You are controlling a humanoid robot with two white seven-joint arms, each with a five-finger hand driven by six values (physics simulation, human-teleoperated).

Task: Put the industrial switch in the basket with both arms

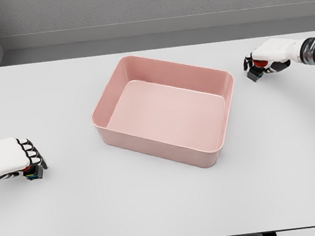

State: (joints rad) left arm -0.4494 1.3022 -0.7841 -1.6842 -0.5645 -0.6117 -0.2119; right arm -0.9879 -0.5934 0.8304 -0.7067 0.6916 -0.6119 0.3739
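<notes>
Head view. Pink basket (165,108) sits mid-desk, turned a little askew, nothing inside it. White desk (156,209) otherwise carries only the two hands and what they hold.

Left robot hand (30,161) at the near left edge, well apart from the basket, fingers curled down over a small dark switch (34,173) with bits of green and blue showing under the fingertips. It looks held, resting on or just off the desk; cannot tell which.

Right robot hand (262,63) at the far right, near the basket's far right corner but not over it. Fingers wrapped round a second switch (257,69), dark body with a red part showing. Also looks grasped.

Step in hand, as I judge it: carry both pieces to the basket. Doing it well means lifting each clear of the desk and above the rim before moving in, since the walls are tall enough to catch a low hand. Left has the longer trip. Bring the hands in over separate halves of the basket so they do not collide, lower close to the floor, then release, to avoid a bounce.

Writing: no brand, label or text readable on basket, switches or arms.
</notes>
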